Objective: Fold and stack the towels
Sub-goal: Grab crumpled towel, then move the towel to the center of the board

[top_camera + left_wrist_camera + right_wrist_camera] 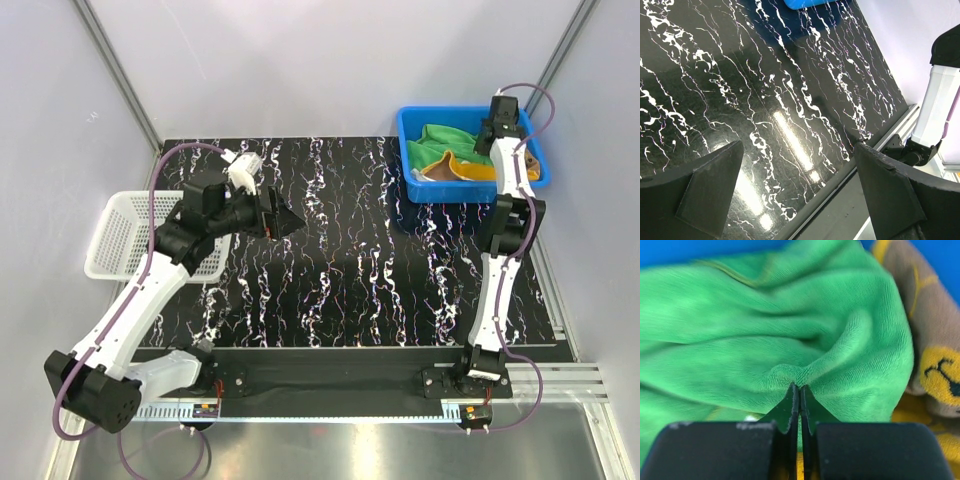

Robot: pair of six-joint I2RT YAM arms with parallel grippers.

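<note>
two hands: left hand (288, 222) gaping over marbled black table (330, 290), right hand (799, 392) pinching green towel (765, 330)

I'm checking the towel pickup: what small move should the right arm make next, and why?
Probably a short lift straight up. The right gripper is shut, pinching a ridge of the green towel, which lies in the blue bin against the orange-yellow towel; raising it should free it before carrying it to the table.

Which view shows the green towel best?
Right wrist view: the green towel fills it, pinched by the right gripper. Top view shows it small in the blue bin; left wrist view, not at all.
</note>
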